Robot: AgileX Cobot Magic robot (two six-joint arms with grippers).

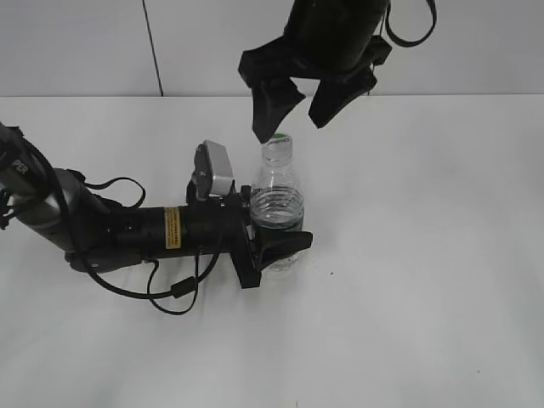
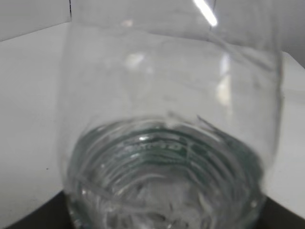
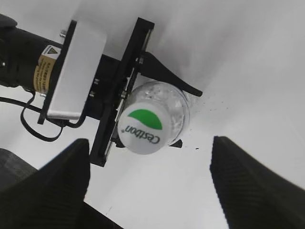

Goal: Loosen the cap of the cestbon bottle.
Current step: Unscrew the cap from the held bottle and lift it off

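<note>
We find the left arm [image 1: 127,228] lying low along the table [image 1: 425,280], reaching in from nine o'clock. Its gripper [image 1: 276,231] is closed around the lower body of the bottle [image 1: 278,191], one finger [image 1: 285,248] wrapping the near side at the dark label band. In the left wrist view the clear ribbed bottle [image 2: 167,143] fills nearly the whole picture, pressed close to the lens. The bottle stands upright near the table's centre. Its cap [image 1: 277,141] is on the neck, white with a green patch; from above, in the right wrist view, we read the cap [image 3: 141,129] lettering as "Cestbon".

The right gripper [image 1: 291,109] hangs at twelve o'clock, above the cap and apart from it. Its jaws stand wide and hold nothing. In its own view the two dark fingers [image 3: 47,186] sit at the lower corners, well clear of the cap on both sides.
</note>
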